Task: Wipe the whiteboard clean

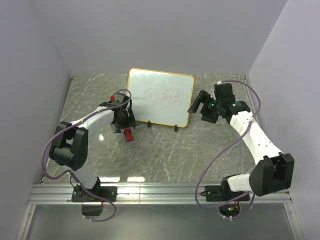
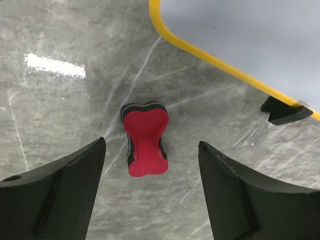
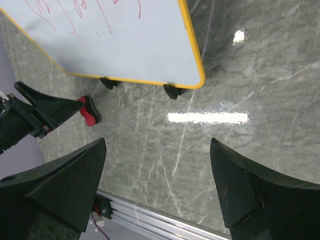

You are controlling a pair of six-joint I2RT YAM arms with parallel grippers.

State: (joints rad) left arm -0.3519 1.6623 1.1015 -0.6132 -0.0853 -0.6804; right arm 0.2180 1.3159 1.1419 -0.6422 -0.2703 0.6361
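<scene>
The whiteboard point(image 1: 160, 97) stands mid-table on two black feet, with a yellow rim and red scribbles on it. Its lower corner shows in the left wrist view point(image 2: 240, 35), and its right corner shows in the right wrist view point(image 3: 125, 45). A small red-and-black eraser point(image 1: 129, 134) lies on the table in front of the board's left foot. My left gripper point(image 1: 122, 124) is open just above the eraser point(image 2: 146, 142), with the jaws on either side and not touching it. My right gripper point(image 1: 199, 106) is open and empty, beside the board's right edge.
The table is grey marble point(image 1: 165, 155) with white walls on three sides. An aluminium rail point(image 1: 160, 192) runs along the near edge. In the right wrist view the left arm's finger point(image 3: 47, 111) reaches toward the eraser point(image 3: 90, 111).
</scene>
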